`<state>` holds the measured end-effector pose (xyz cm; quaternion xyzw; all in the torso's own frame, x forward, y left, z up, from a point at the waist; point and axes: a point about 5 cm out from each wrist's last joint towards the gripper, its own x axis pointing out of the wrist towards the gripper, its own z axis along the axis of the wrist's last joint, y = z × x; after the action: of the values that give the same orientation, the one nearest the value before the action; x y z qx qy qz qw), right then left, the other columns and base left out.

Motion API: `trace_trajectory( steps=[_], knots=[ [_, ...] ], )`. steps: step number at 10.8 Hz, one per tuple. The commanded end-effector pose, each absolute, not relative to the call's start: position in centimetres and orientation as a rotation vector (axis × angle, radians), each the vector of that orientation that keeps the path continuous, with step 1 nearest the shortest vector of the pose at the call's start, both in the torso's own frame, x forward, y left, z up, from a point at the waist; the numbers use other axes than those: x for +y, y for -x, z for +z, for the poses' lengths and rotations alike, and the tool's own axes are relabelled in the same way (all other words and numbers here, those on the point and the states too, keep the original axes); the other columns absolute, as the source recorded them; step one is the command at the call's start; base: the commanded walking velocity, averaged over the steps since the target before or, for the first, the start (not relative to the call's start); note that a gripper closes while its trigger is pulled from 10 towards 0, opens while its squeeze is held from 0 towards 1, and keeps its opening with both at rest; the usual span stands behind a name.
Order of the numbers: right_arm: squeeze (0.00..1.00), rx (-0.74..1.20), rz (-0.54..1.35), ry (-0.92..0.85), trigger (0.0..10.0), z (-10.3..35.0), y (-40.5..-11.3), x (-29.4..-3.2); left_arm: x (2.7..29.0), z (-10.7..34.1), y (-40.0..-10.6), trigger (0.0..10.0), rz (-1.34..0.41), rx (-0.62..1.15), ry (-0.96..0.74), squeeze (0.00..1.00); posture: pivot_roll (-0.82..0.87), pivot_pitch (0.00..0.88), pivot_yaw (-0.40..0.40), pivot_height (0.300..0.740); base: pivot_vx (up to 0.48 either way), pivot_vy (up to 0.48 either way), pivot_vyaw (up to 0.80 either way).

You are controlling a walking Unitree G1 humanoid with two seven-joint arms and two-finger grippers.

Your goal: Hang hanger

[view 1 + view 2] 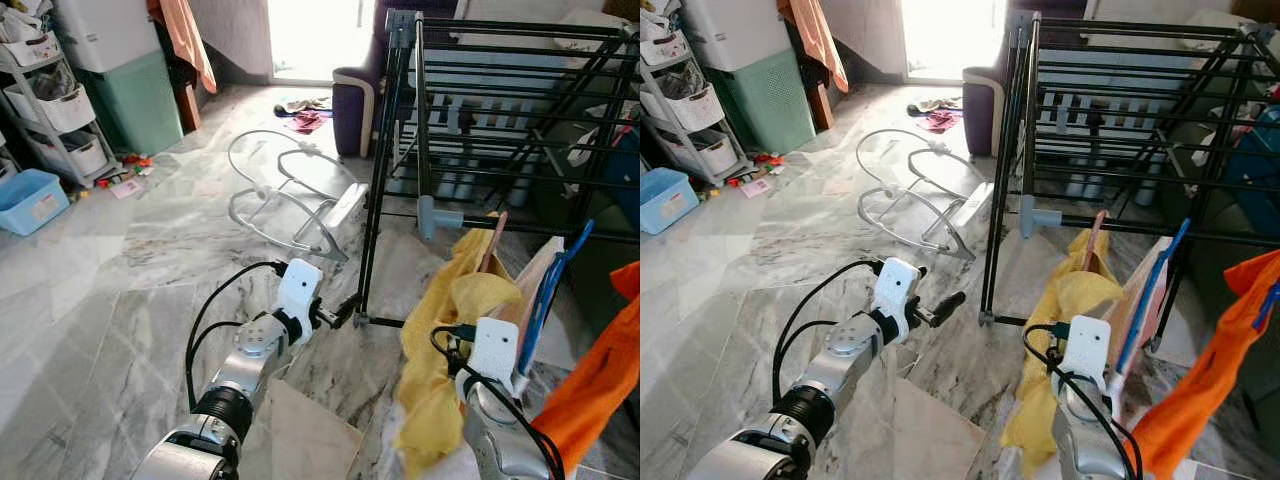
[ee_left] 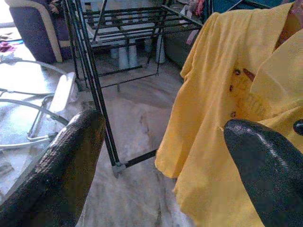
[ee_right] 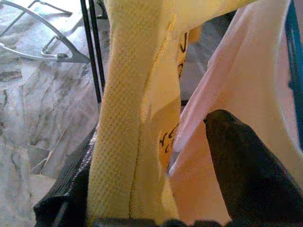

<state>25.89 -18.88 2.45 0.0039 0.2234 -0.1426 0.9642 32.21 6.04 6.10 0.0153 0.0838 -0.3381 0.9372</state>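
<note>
Left gripper [image 2: 161, 156] is spread and empty, extended low toward the black drying rack [image 1: 480, 120] foot. Right gripper [image 3: 147, 189] pinches the yellow shirt [image 1: 440, 350] beside the rack. The hanger [image 1: 548, 290], blue, projects above the garments; its lower portion is hidden by fabric.

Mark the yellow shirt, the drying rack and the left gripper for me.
yellow shirt [image 1: 440, 340], left eye view, on its hanging fabric.
drying rack [image 1: 372, 200], left eye view, on its front upright.
left gripper [image 1: 945, 303], right eye view, at the fingertips.
</note>
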Motion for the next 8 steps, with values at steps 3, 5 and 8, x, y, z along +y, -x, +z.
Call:
trace_trajectory(
  steps=[3,5,8],
  knots=[
    [1.0,0.373,-0.251,0.049,10.0,4.5,-28.0,-19.2,5.9,6.3,-32.4,10.0,-0.697,0.173,-0.046,0.0,-0.06,0.0,0.004,0.74,0.0,0.0,0.0],
    [1.0,0.365,-0.244,0.094,10.0,5.1,-28.9,-19.6,6.1,6.2,-32.4,10.0,-0.689,0.177,-0.044,0.0,-0.06,0.0,-0.001,0.74,0.0,0.0,0.0],
    [0.72,0.368,-0.211,0.031,10.0,5.8,-30.9,-19.6,6.0,6.2,-32.4,10.0,-0.689,0.183,-0.044,0.0,-0.06,0.0,0.0,0.74,0.0,0.0,0.0]
  ],
)
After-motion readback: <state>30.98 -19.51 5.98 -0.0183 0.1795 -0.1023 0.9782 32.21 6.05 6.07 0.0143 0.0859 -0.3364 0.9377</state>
